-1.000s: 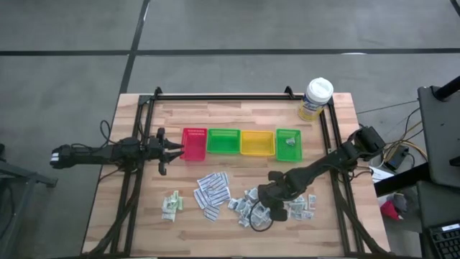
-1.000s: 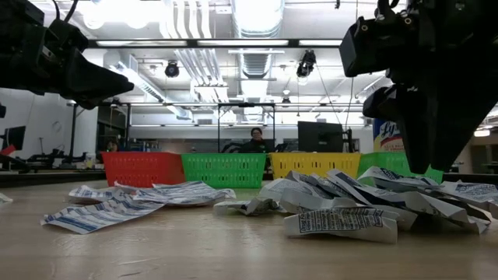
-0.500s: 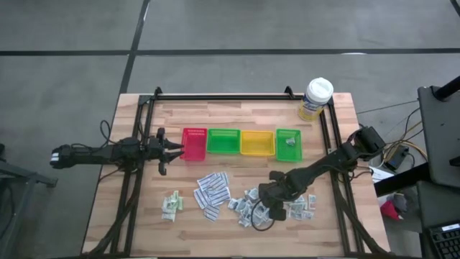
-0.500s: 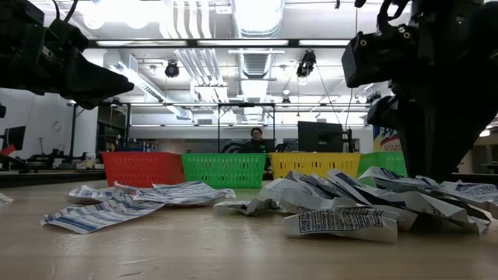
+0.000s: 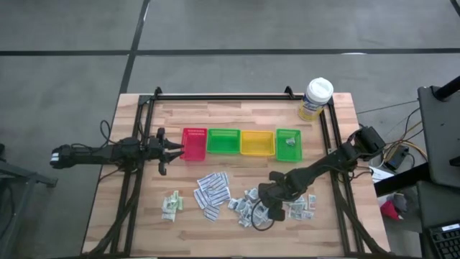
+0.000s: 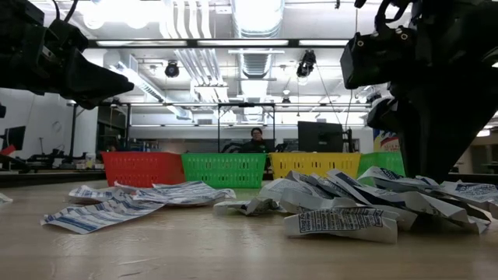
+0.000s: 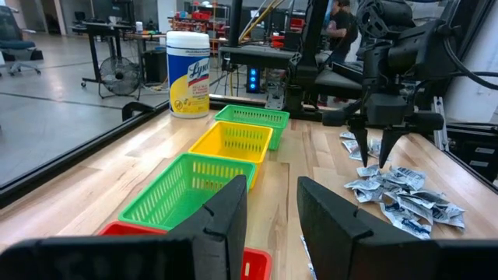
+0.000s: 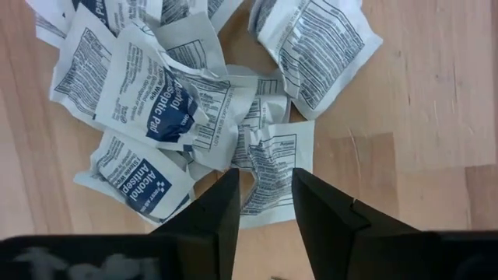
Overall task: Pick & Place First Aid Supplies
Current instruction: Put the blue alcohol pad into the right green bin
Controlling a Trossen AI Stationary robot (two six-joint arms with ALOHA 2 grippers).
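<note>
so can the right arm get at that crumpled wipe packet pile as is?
Probably yes. The right gripper hangs directly over the wipe packets, fingers apart and pointing down at them, nothing in between. The left gripper waits far off by the red tray.

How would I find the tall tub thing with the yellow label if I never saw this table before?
Start at the row of four plastic trays across the wooden table and follow it to the green tray at the right arm's end. Just beyond it, at the table's far corner, stands the tub. It is the only upright round thing, white-lidded and yellow-labelled.
</note>
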